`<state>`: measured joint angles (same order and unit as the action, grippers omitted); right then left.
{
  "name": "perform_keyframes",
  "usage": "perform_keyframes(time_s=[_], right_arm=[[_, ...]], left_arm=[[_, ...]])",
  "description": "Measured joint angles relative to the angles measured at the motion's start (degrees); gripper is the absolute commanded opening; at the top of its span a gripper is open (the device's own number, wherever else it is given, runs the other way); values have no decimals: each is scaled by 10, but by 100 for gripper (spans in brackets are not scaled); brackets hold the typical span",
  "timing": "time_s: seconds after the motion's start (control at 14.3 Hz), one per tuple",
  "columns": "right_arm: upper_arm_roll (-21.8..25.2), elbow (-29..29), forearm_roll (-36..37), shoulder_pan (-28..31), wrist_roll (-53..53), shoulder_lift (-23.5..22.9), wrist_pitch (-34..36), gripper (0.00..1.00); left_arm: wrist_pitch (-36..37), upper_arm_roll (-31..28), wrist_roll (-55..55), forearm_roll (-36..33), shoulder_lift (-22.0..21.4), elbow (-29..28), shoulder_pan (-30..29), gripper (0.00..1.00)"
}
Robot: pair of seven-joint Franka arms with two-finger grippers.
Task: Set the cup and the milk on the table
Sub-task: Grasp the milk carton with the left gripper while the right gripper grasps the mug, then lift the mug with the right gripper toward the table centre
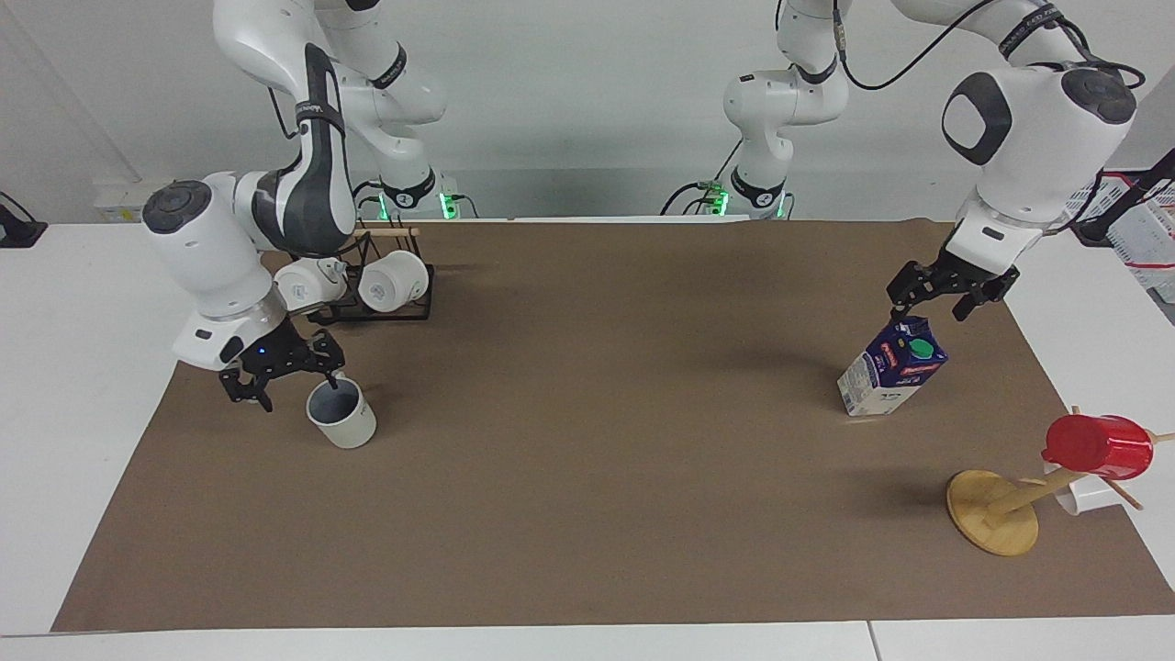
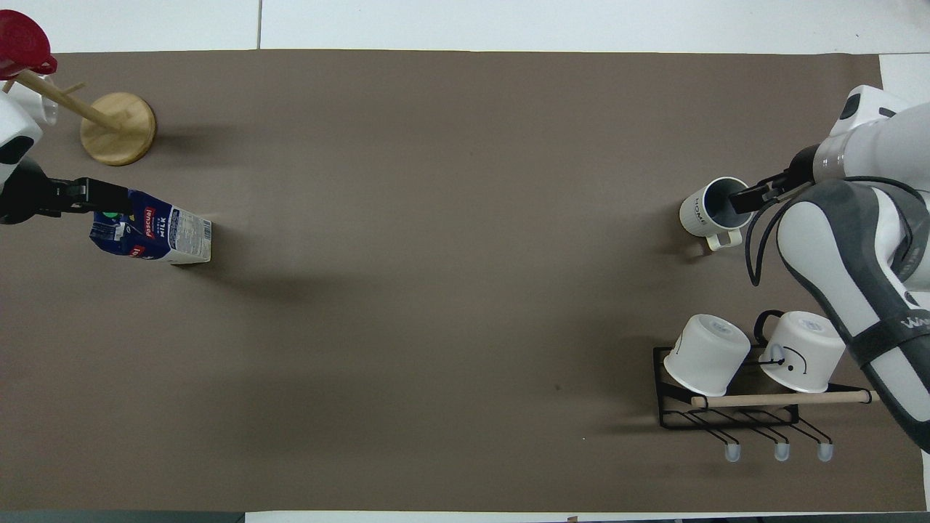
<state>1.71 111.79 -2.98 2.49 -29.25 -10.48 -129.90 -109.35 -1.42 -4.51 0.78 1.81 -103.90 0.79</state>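
Observation:
The cup [image 1: 341,415] stands upright on the brown mat of the table [image 1: 587,514], toward the right arm's end; in the overhead view [image 2: 716,207] its handle points toward the robots. My right gripper [image 1: 294,390] is open and low at the cup, with one finger [image 1: 332,381] at the rim on the robots' side; its tip lies over the cup's mouth in the overhead view [image 2: 745,198]. The milk [image 1: 892,367] stands tilted-looking on the mat toward the left arm's end, also in the overhead view [image 2: 156,234]. My left gripper [image 1: 927,310] is open just above the carton's top [image 2: 109,200].
A black wire rack [image 1: 372,312] with two white mugs sits nearer to the robots than the cup. A wooden mug tree [image 1: 996,514] with a red cup [image 1: 1097,447] stands farther from the robots than the milk. A white basket [image 1: 1138,229] sits off the mat's end.

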Motion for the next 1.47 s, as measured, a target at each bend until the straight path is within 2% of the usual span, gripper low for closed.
perform_keyframes(time_s=[0.35,0.42,0.49,0.56,0.63,0.7,0.77,0.91,1.19,1.33,1.47], right_arm=[[0,17,-5,1,-18,-16,-39,99],[1,18,-11,3,-25,-23,-40,92],[2,18,-27,5,-30,-30,-41,78],[2,18,-45,4,-34,-35,-43,56],[1,18,-59,3,-37,-39,-43,22],[1,18,-63,3,-37,-42,-43,0],[1,18,-65,3,-38,-44,-43,0],[1,18,-67,3,-38,-44,-43,0],[1,6,-68,3,-37,-44,-32,0],[1,-32,-65,0,-7,-42,27,0],[1,-87,-33,-24,69,-35,99,0]], left_arm=[[-53,-1,1,0,20,-32,-9,100],[-65,-1,1,0,21,-41,-9,100],[-76,-1,1,0,21,-50,-9,100],[-85,-1,2,0,21,-57,-10,100],[-90,0,2,0,21,-63,-10,100],[-90,-1,2,0,21,-66,-10,100],[-90,-1,2,0,21,-67,-10,93],[-90,0,2,0,21,-68,-10,0],[-91,0,3,0,20,-67,-10,0],[-92,0,3,0,19,-67,-10,0],[-92,0,3,0,15,-66,-10,0]])
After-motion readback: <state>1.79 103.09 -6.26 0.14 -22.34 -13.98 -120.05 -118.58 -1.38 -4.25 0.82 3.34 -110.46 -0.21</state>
